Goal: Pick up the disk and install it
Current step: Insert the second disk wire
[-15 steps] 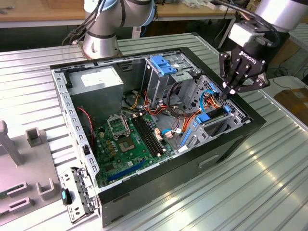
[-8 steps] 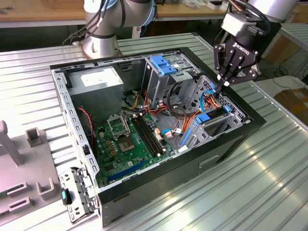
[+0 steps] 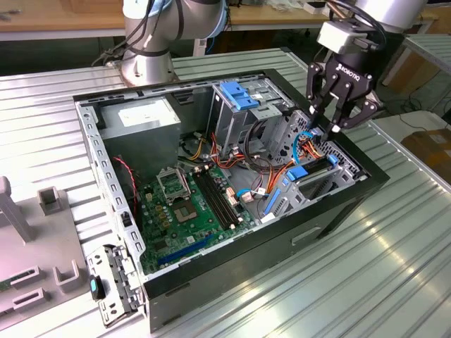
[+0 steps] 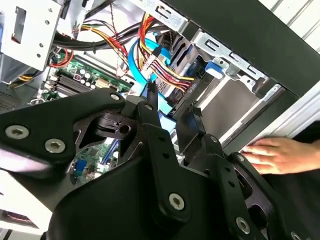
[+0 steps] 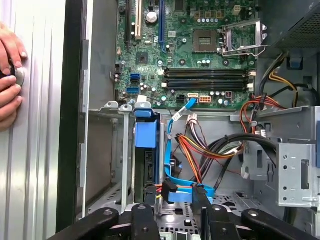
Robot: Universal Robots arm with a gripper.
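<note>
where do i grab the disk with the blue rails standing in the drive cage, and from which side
Probably pinch the disk across its thin width at the exposed blue carrier end, coming straight down through the case's open side. It stands on edge in a narrow slot, with a cage wall on one side and cables on the other, so its broad faces look unreachable.

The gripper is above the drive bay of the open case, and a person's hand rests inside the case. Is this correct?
No. In the first wrist view the hand rests on the table outside the case; the gripper is above the drive bay.
</note>
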